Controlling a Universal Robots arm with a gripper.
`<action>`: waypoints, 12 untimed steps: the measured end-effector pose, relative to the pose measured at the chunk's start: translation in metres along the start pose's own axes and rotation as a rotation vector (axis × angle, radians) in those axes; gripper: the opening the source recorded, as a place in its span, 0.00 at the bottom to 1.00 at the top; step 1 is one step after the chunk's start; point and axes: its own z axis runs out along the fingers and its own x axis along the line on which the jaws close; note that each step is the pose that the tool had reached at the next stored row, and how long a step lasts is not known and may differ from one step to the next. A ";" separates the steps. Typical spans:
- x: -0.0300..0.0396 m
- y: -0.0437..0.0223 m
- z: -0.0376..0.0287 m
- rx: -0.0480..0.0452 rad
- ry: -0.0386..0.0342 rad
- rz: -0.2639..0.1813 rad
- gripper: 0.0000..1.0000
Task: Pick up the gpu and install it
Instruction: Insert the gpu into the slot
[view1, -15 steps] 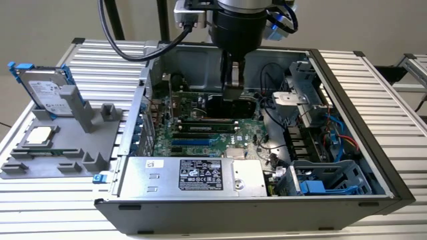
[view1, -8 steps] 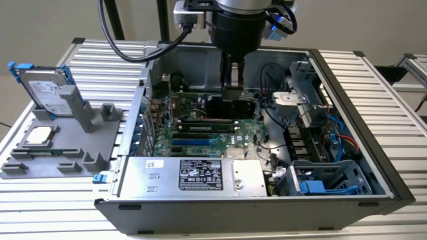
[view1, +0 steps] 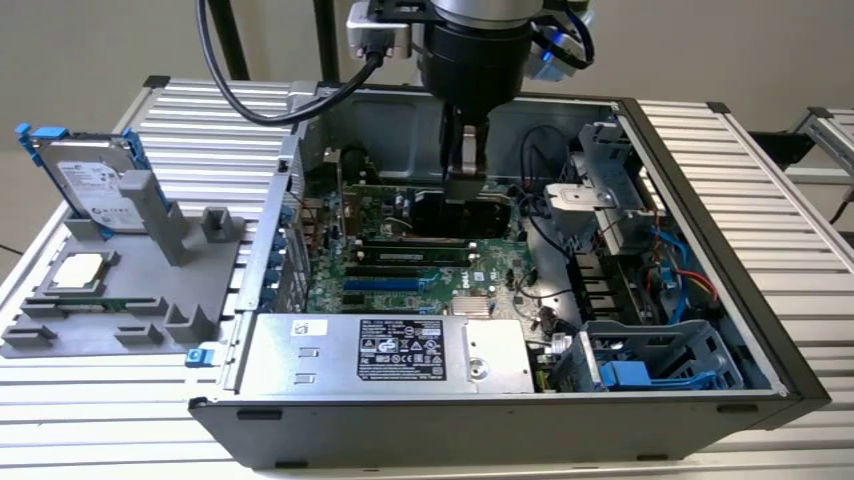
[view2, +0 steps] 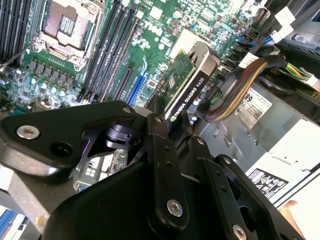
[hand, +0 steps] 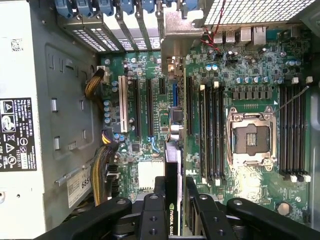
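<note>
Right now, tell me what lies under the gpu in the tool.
Under the gpu held by the tool: the motherboard and its expansion slots. The slot directly beneath the card is covered.

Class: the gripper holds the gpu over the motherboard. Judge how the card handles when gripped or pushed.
The gpu looks thin and flat, so probably stiff and light. Its green board face carries small parts, likely fragile. The gripper clamps its edge, so a sideways push might twist it.
</note>
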 end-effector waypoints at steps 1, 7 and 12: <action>-0.0001 0.0001 0.0002 0.0000 0.0000 0.000 0.00; -0.0003 0.0012 0.0013 0.0000 0.0003 0.000 0.00; -0.0004 0.0021 0.0022 0.0000 0.0002 0.000 0.00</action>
